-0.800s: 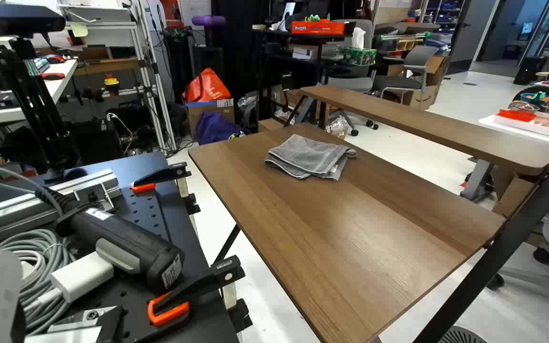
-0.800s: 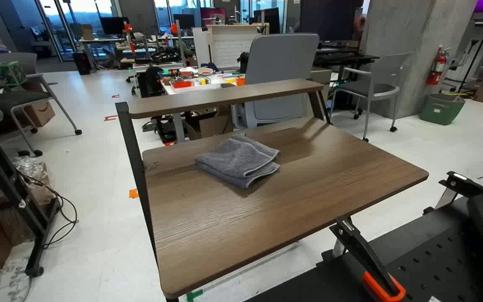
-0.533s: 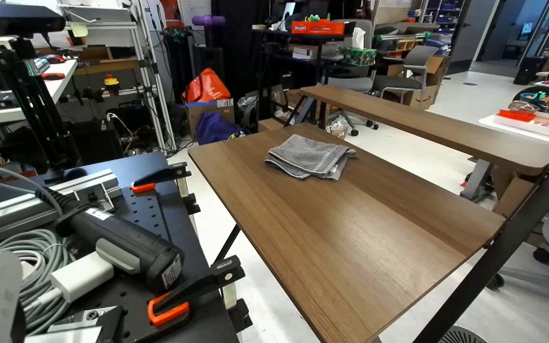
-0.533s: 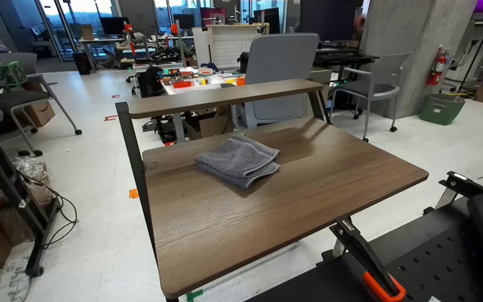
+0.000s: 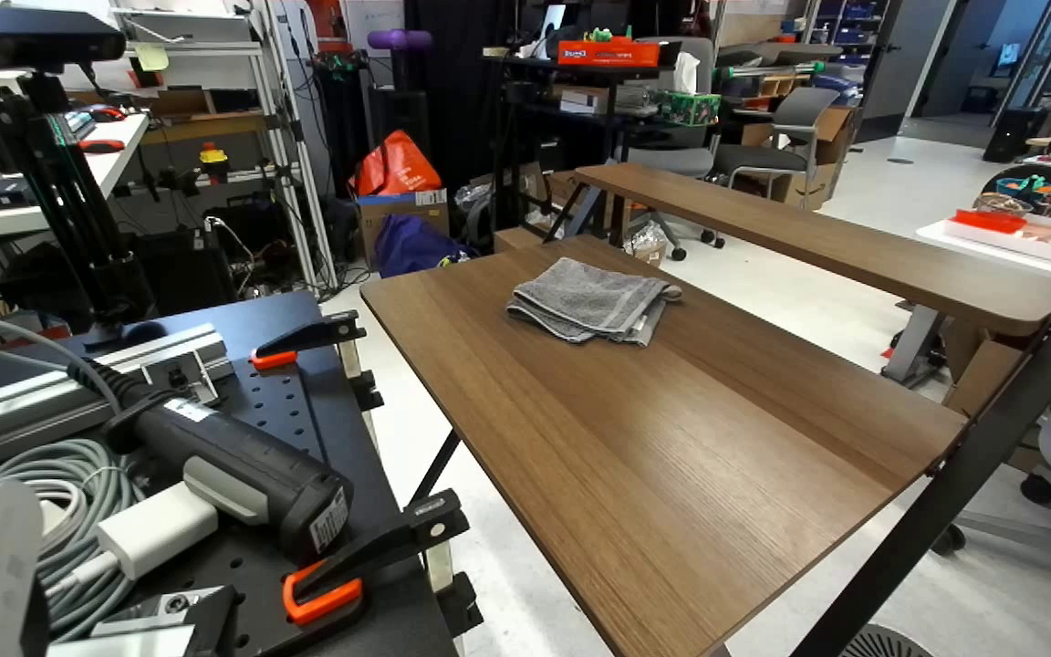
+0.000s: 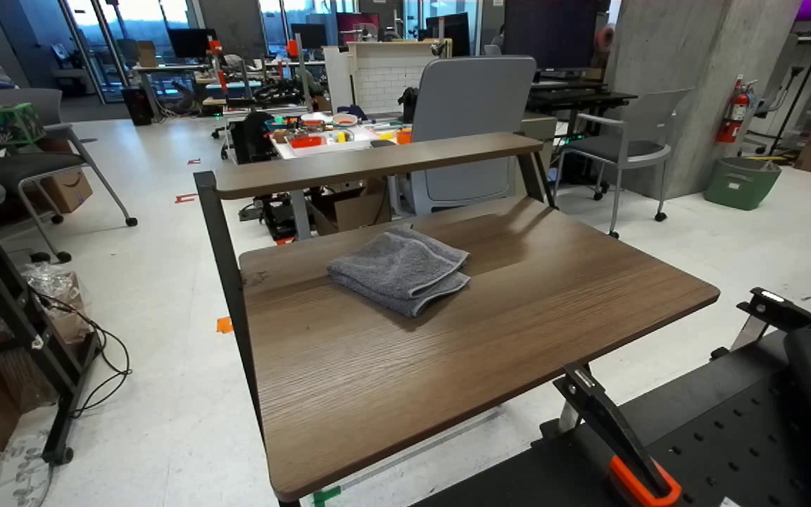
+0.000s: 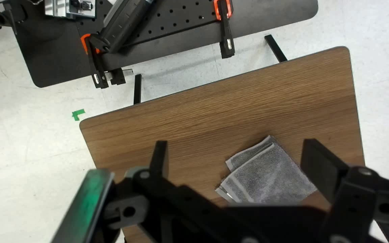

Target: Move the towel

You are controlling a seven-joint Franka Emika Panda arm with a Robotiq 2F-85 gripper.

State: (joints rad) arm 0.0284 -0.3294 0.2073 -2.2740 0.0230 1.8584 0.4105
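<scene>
The towel (image 7: 268,179) lies folded beyond my gripper (image 7: 239,160), well apart from it, framed between fingers (image 7: 322,168) spread wide with nothing in them, though nearer the one on the wrist view's right; the table (image 7: 187,118) spreads beneath it. I take this as the approach, no grasp made yet: next I'd centre over the towel, descend, and pinch a folded edge.

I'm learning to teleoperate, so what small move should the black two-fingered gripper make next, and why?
I'd probably shift the gripper sideways, towards the folded grey cloth towel, before lowering: its jaws stand open, but in the wrist view the towel, lying on the brown wood-grain table, shows right of the gap's middle.
</scene>
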